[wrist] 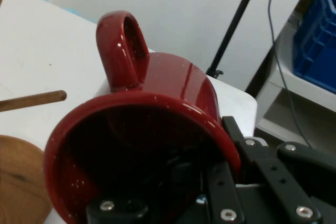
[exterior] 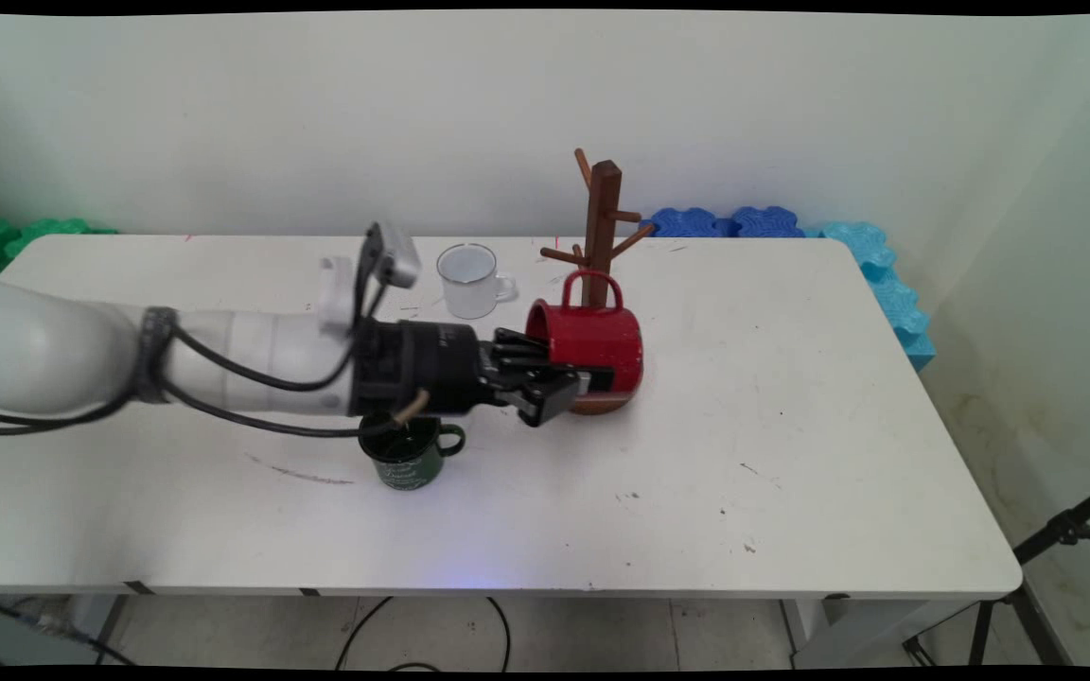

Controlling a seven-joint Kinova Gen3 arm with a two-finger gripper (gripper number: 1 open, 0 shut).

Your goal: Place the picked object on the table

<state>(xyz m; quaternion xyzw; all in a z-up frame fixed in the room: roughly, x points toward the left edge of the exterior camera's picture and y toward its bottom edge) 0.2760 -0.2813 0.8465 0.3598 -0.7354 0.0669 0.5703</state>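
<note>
White table (exterior: 791,454): white enamel mug (exterior: 469,281) near far edge; wooden mug tree (exterior: 602,236) mid-table toward far edge; dark green mug (exterior: 410,459) nearer near edge.

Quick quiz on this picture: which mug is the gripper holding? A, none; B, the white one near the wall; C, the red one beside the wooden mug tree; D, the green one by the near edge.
C: the gripper is shut on the red mug's rim, one finger inside it, mug tipped sideways with handle up.
</note>
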